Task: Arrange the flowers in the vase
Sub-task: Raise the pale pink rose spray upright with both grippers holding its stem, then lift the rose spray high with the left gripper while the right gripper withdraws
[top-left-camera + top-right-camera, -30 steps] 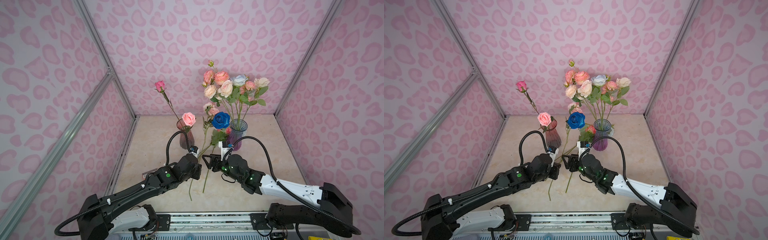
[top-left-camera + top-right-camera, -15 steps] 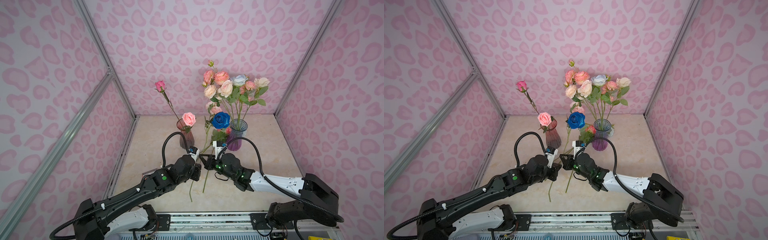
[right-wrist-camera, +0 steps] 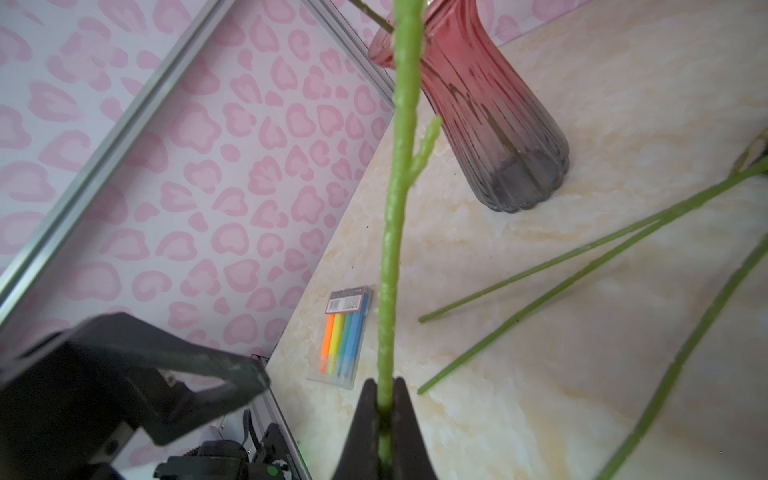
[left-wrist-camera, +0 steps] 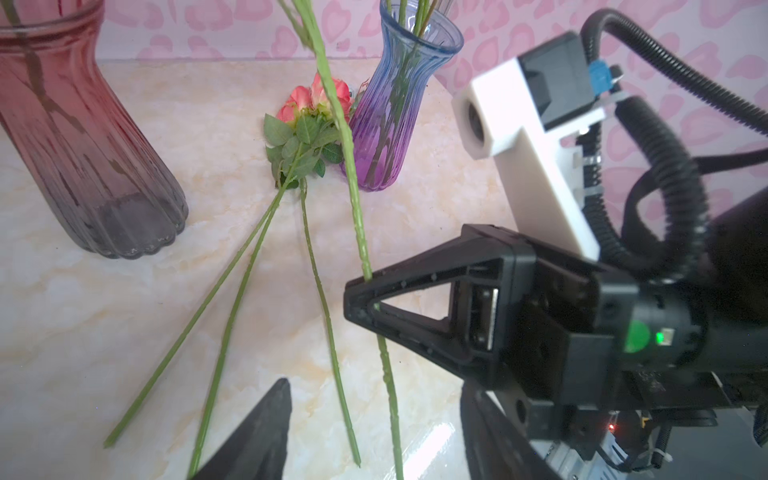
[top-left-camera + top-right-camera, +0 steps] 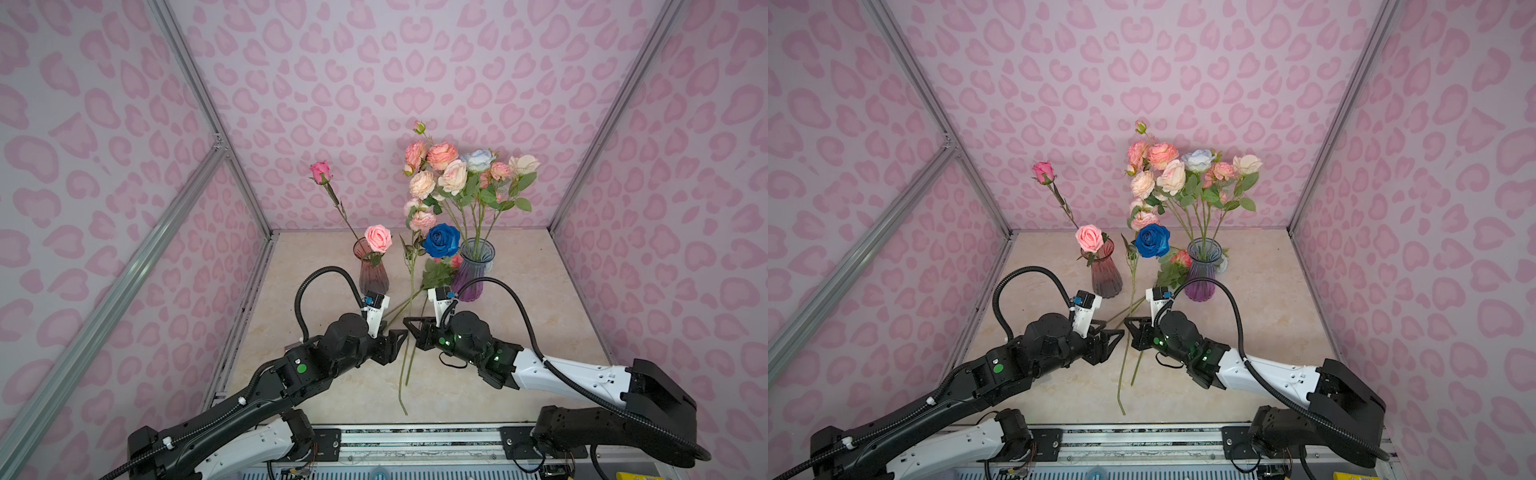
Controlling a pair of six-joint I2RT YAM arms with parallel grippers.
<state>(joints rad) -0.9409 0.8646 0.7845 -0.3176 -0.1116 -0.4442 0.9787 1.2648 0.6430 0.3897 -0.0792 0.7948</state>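
Note:
My right gripper (image 3: 384, 384) is shut on one flower's green stem (image 3: 395, 208), also seen in both top views (image 5: 409, 326) (image 5: 1127, 323). That stem (image 5: 411, 270) rises toward pale pink heads (image 5: 420, 220) beside a deep blue rose (image 5: 440, 240). My left gripper (image 4: 374, 386) is open, one finger on each side of the stem without touching it (image 5: 397, 347). A blue-purple vase (image 5: 473, 270) holds several flowers (image 5: 453, 174). Another flower with red-pink heads (image 4: 316, 97) lies on the table by that vase, its stems trailing toward the grippers.
A dark red vase (image 5: 374, 276) with two pink roses (image 5: 378, 237) stands at back left. A pack of coloured markers (image 3: 345, 336) lies by the left wall under my left arm. Loose stems (image 4: 232, 299) cross the marble tabletop (image 5: 519, 332) between the arms.
My right gripper has shut on the raised stem and my left gripper, which held it, has opened. The held flower's heads have shifted slightly left.

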